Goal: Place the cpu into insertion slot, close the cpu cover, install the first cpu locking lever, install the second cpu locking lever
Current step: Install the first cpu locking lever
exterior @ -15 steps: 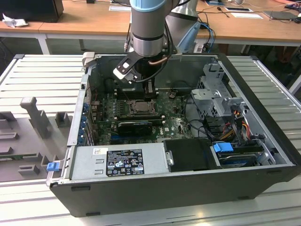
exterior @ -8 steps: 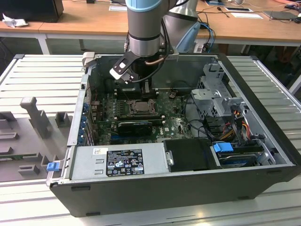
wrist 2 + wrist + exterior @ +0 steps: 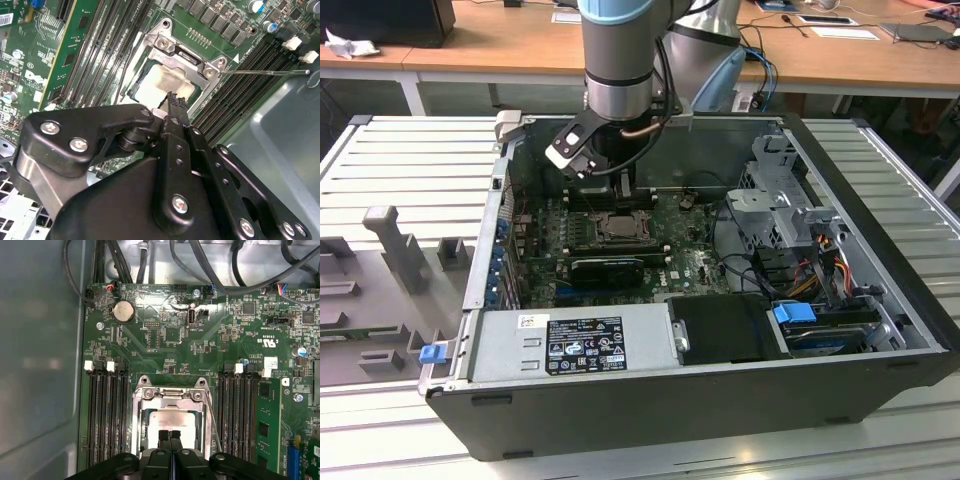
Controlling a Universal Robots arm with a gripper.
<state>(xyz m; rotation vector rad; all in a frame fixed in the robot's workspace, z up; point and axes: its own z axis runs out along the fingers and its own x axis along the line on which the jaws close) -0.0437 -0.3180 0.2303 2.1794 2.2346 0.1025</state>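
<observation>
Green board (image 3: 165, 340), claw (image 3: 170, 433) partly hiding cpu (image 3: 169, 419), seemingly seated

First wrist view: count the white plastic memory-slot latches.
4 white latches: two on one side of the silver-rimmed black socket, two on the other; slots' far ends are hidden.

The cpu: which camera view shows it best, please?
The first wrist view: the cpu faces the camera squarely inside its metal frame, though the pincer tips hide one edge. The second wrist view shows it slanted, partly behind the pincer. The exterior view shows it far off, as a small pale square.
</observation>
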